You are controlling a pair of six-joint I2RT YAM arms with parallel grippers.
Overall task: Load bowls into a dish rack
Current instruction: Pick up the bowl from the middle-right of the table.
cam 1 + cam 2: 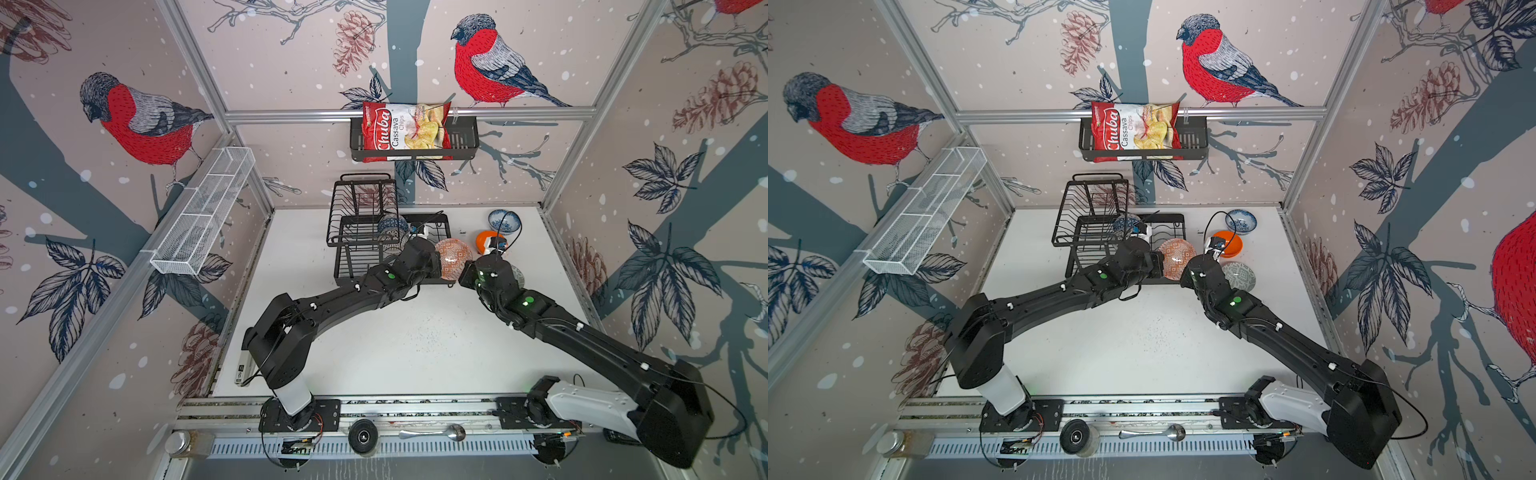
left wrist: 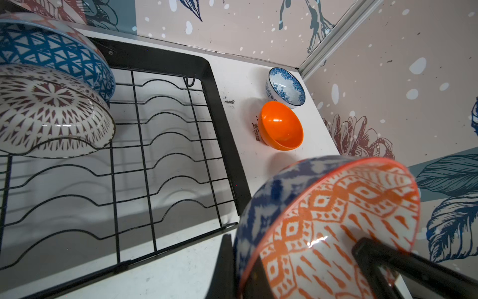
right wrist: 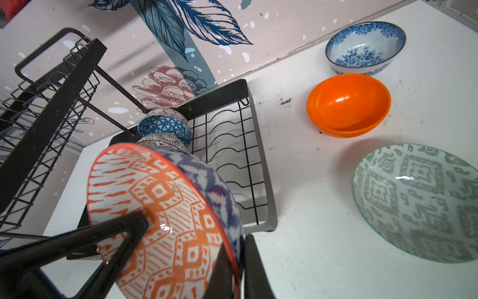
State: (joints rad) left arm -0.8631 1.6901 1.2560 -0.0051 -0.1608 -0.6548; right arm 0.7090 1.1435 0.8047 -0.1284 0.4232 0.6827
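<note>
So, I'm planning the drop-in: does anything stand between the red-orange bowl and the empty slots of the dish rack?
Nothing visible does. The red-orange bowl hangs at the edge of the dish rack, and its nearest wavy slots are bare; the blue triangle bowl and the white lattice bowl sit further in.

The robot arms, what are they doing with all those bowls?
The left gripper and right gripper are both shut on the red-orange bowl, tipped on edge by the dish rack. The blue triangle bowl and white lattice bowl sit in the rack. The orange bowl, flowered bowl and grey-green bowl are on the table.
</note>
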